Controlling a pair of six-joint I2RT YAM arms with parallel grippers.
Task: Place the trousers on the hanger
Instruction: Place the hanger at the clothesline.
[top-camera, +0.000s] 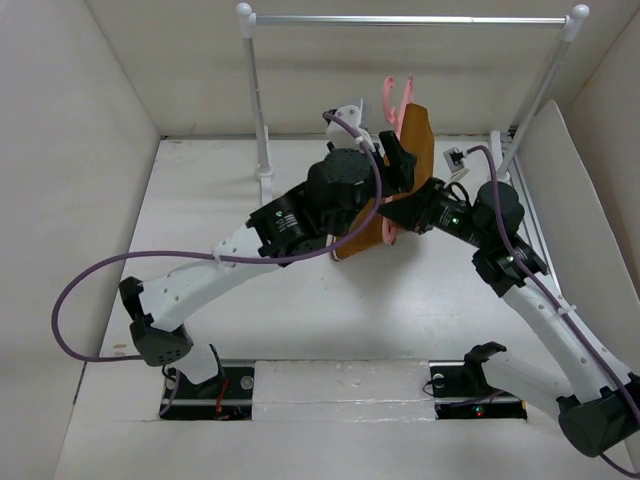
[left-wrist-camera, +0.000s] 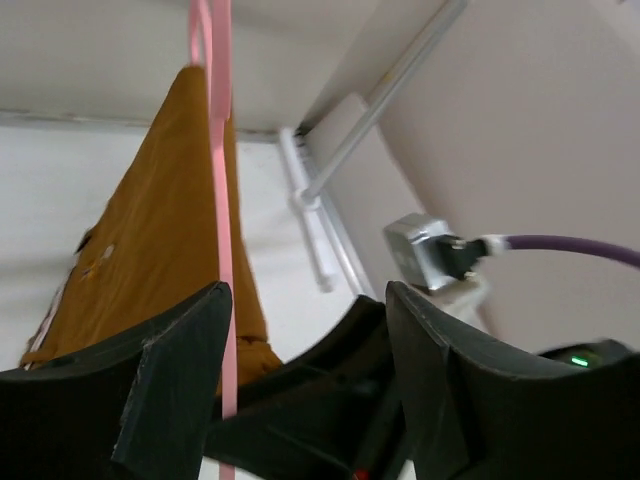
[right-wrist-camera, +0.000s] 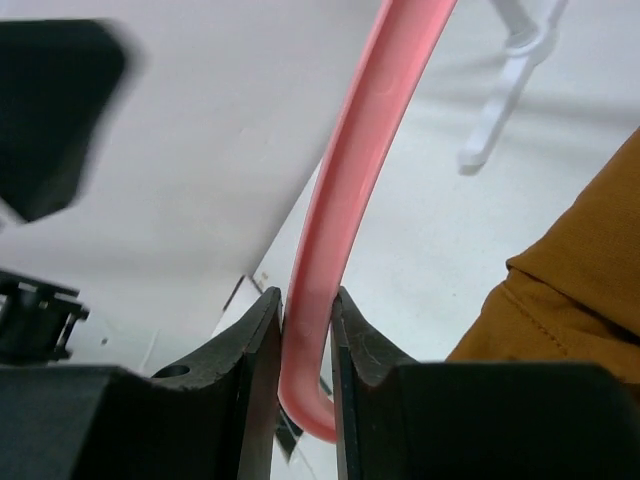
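A silver rail (top-camera: 410, 18) runs above the far edge of the white table (top-camera: 300, 330), held up by two white posts (top-camera: 254, 90) with round tops. White walls (top-camera: 60, 150) stand around the table's left, far and right edges.

The rail (top-camera: 410, 18) runs along the far edge of the table (top-camera: 200, 330), with one post left of centre and the other near the far right corner. In front of it, right of centre, the hanger (top-camera: 396, 100) stands upright, its hook toward the rail, with the trousers (top-camera: 420, 135) draped over it. The left gripper (left-wrist-camera: 305, 300) is beside the trousers, with the hanger's bar just inside one finger. The right gripper (right-wrist-camera: 307, 320) is nearer the front edge. The hanger's lower corner is between its fingers, and the trousers are to the right of that grip.
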